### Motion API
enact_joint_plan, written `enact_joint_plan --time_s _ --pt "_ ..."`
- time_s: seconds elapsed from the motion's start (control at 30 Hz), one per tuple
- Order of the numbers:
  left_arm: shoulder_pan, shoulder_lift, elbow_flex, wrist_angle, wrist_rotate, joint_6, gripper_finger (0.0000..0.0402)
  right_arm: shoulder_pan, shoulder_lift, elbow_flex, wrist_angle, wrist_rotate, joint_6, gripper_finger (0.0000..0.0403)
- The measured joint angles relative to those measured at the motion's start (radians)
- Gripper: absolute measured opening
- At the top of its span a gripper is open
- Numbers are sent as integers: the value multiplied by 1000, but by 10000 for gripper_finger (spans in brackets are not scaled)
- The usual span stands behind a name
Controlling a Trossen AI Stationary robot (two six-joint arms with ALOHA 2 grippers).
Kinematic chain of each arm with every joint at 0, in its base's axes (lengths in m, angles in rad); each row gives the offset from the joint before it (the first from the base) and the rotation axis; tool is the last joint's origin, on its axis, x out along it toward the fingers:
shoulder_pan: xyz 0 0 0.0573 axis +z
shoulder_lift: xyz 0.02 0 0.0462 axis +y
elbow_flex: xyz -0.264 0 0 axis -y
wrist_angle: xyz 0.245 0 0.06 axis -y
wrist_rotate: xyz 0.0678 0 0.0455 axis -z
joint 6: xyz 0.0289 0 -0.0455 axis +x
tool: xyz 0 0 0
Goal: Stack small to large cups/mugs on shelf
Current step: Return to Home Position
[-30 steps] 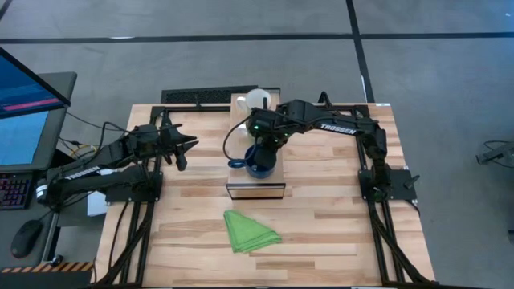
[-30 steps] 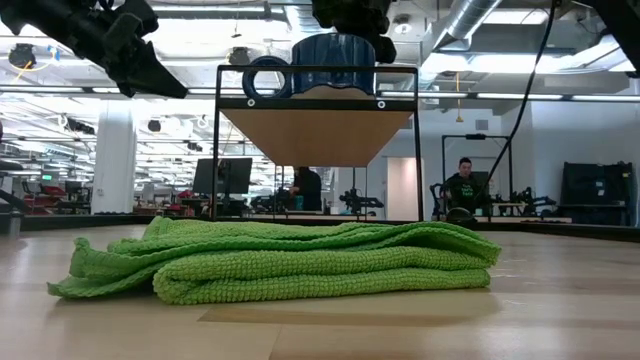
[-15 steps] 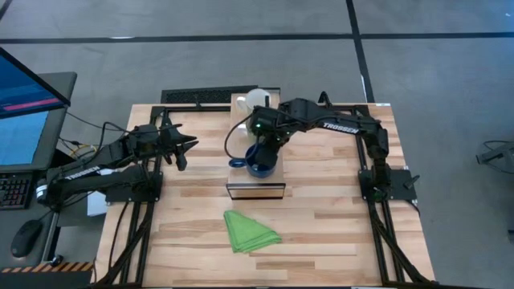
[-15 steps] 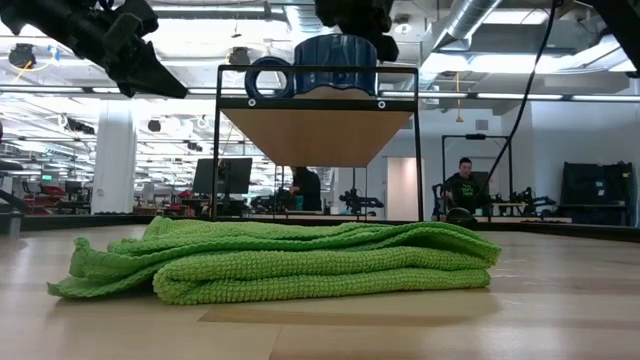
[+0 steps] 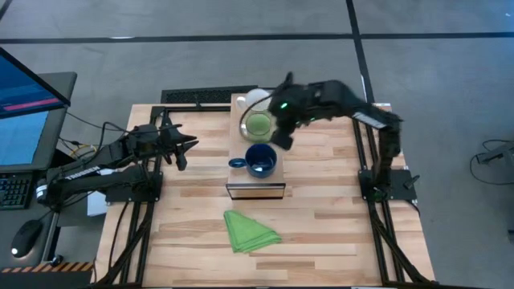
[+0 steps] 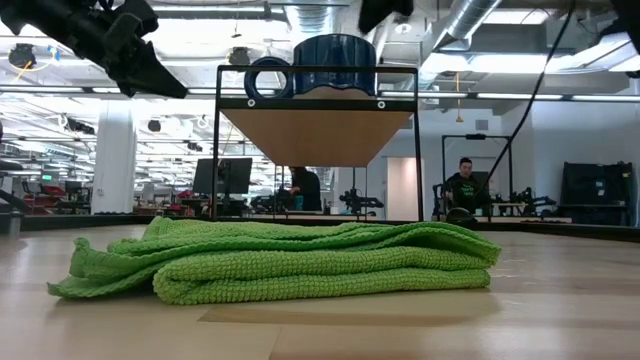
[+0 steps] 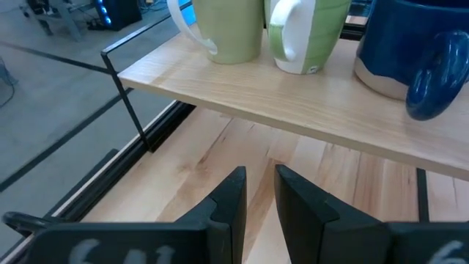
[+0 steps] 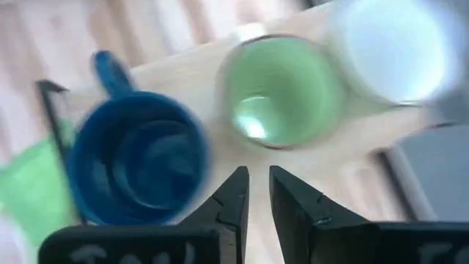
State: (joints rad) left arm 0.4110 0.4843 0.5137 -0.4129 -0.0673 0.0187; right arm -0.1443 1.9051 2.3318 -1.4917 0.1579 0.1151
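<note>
Three mugs stand upright in a row on the light-wood shelf (image 5: 241, 141). The white mug (image 5: 255, 99) is at the far end, the light green mug (image 5: 259, 125) in the middle, and the dark blue mug (image 5: 260, 160) at the near end, its handle toward the table's left. My right gripper (image 5: 283, 138) hangs above the shelf's right side, beside the green mug. It is empty, with only a narrow slit between its fingers (image 8: 259, 192). My left gripper (image 5: 183, 148) waits left of the shelf with its fingers nearly together (image 7: 260, 192), and it is empty.
A folded green cloth (image 5: 250, 230) lies on the slatted tabletop near the front edge, in front of the shelf's dark open end (image 5: 255, 191). A black frame (image 6: 318, 72) carries the shelf above the table. People sit in the room beyond the table.
My right gripper has risen from the blue mug and moved slightly back, to beside the green mug. The blue mug stays upright on the shelf's near end. My left arm has kept still.
</note>
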Motion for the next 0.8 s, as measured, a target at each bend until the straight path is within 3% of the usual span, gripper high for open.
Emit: enact_joint_plan --time_s 0.3,0.43,0.57,0.8 --pt "0 -1 0 120 0 26 63 -42 -202 3 129 158 -241 77" --pt "0 0 0 139 0 44 63 -79 -261 2 203 156 -341 77" --pt "0 0 0 150 -7 40 63 -126 -308 2 247 83 -420 77" --pt "0 0 0 214 -107 80 63 -253 -394 -66 269 52 -450 74"
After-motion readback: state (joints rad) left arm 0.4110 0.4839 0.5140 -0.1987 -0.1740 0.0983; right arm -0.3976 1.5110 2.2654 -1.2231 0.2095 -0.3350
